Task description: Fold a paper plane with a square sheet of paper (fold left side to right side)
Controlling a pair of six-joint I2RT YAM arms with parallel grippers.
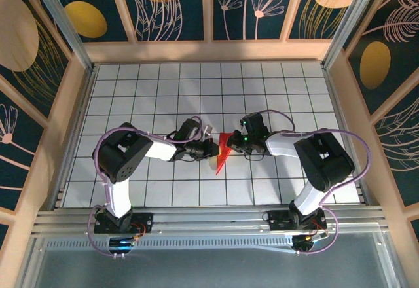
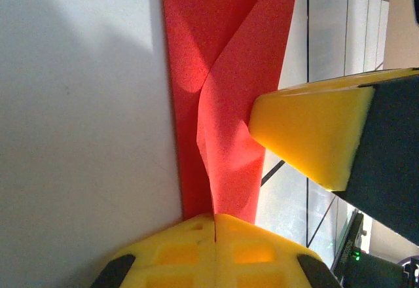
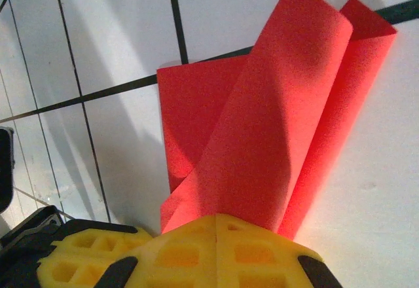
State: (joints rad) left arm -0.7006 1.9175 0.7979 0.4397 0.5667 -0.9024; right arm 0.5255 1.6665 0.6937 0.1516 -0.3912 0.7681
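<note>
Red paper sits mid-frame in the top view, a narrow folded wedge pointing toward the bottom of the picture. Left gripper comes at it from the left, right gripper from the right, and they almost meet over it. Both are pinched fully closed on the paper. In the left wrist view the red layers run out of the shut yellow fingertips at bottom centre, and it's the same in the right wrist view. The right gripper's yellow pad shows mid-right in the left wrist view, touching or just beside the paper edge; can't tell which.

The fold looks loose: layers bow and twist, with no sharp crease yet. To do it well, I'd match the edges first, bring the paper flat to the table, hold one end as anchor, then press along the fold line. Don't pull the two ends apart, since thin paper likely tears. Untwist before flattening or the crease goes crooked.

Surface is white tiles with thin dark grid lines and hard shadows. Wall panels are wood-framed, dark blue with gold ovals and line-drawn leaves. A metal rail runs across the bottom of the top view.
</note>
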